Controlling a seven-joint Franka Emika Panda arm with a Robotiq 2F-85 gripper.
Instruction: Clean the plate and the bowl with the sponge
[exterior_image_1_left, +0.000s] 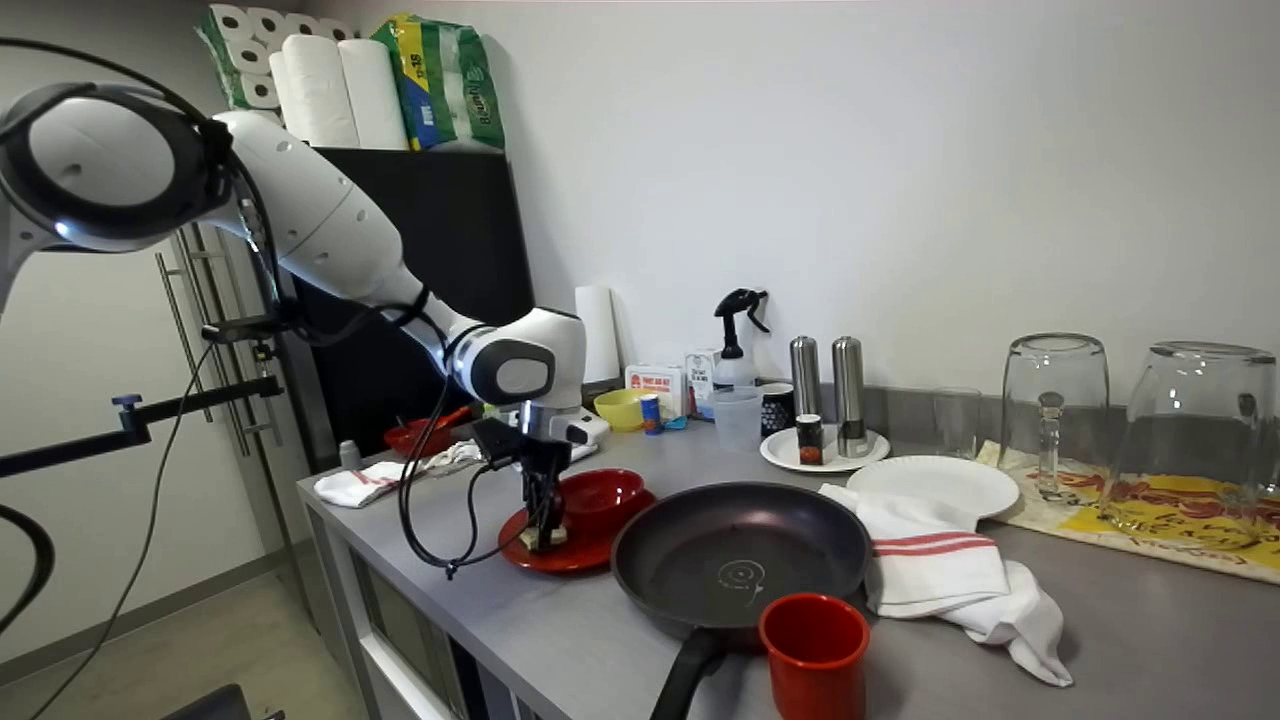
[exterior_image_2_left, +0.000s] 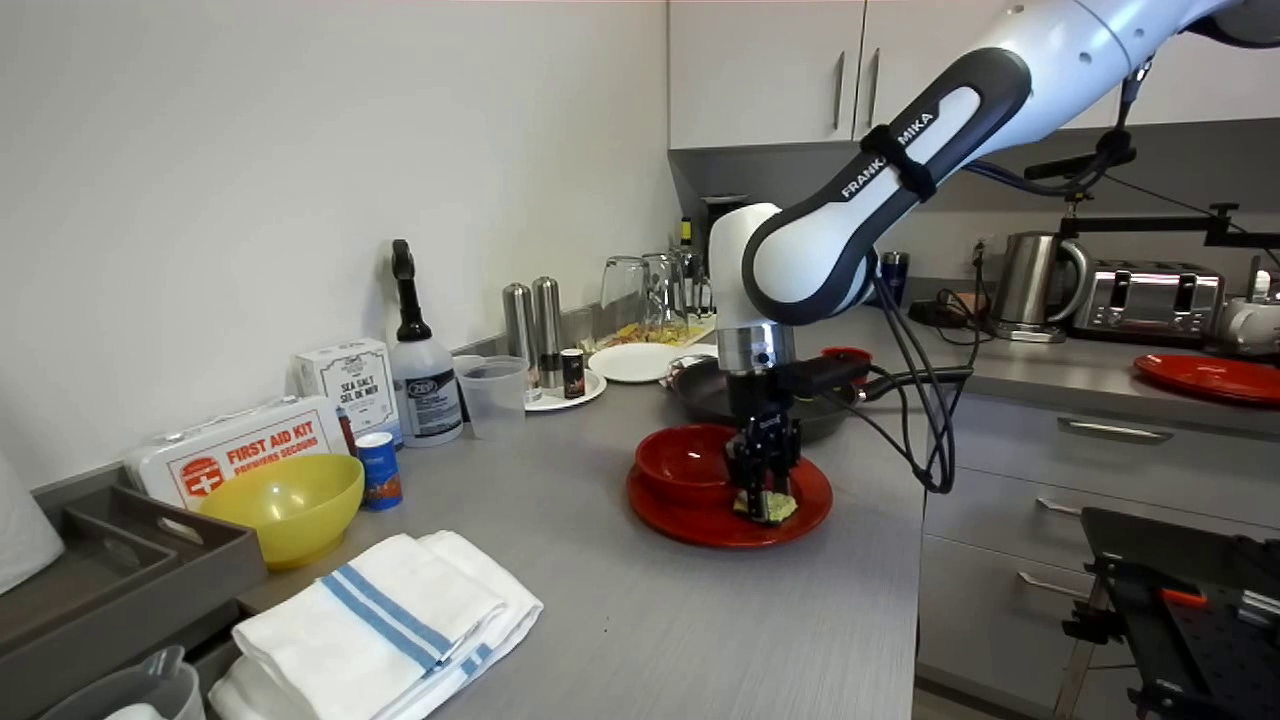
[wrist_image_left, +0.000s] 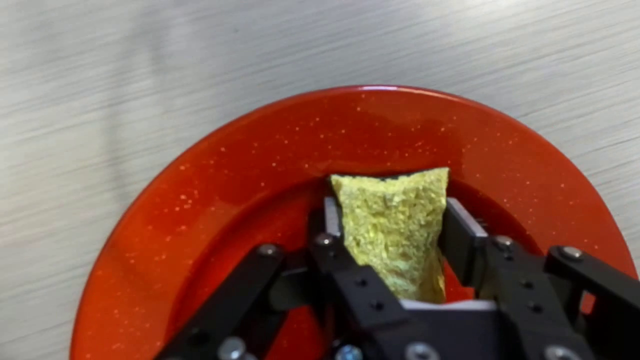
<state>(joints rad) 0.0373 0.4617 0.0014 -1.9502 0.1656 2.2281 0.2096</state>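
Wrist view: one sponge (wrist_image_left: 395, 232), a yellow-green block of coarse, porous texture, is gripped in the claw (wrist_image_left: 398, 219), a flat pad (wrist_image_left: 331, 216) pressed to each of two opposite sides. Below it lies one plate (wrist_image_left: 380, 120) – round, glossy red with pale specks, rim raised – on a grey surface (wrist_image_left: 90, 110) of fine, streaked grain. Whether sponge and plate touch cannot be told from here.

In an exterior view, the arm (exterior_image_1_left: 330, 220) slopes down from the upper left; the wrist (exterior_image_1_left: 525, 365) stands upright, the claw directed straight down over the plate. One smooth red bowl (exterior_image_1_left: 600, 495) stands upright on the plate, just beside the sponge. Near the plate: one round black frying pan (exterior_image_1_left: 720, 550), with one red cup (exterior_image_1_left: 815, 670) by its handle. Farther back: two cylindrical steel grinders (exterior_image_1_left: 848, 385) and three clear glass vessels (exterior_image_1_left: 1055, 400).

In an exterior view, the arm (exterior_image_2_left: 1060, 70) slants down from the upper right and the claw (exterior_image_2_left: 768, 508) hangs vertical at the sponge. The sponge is inside the plate's rim, the bowl to its left as seen here. Also counted: one yellow bowl (exterior_image_2_left: 290, 505) and one spray bottle (exterior_image_2_left: 425, 380).
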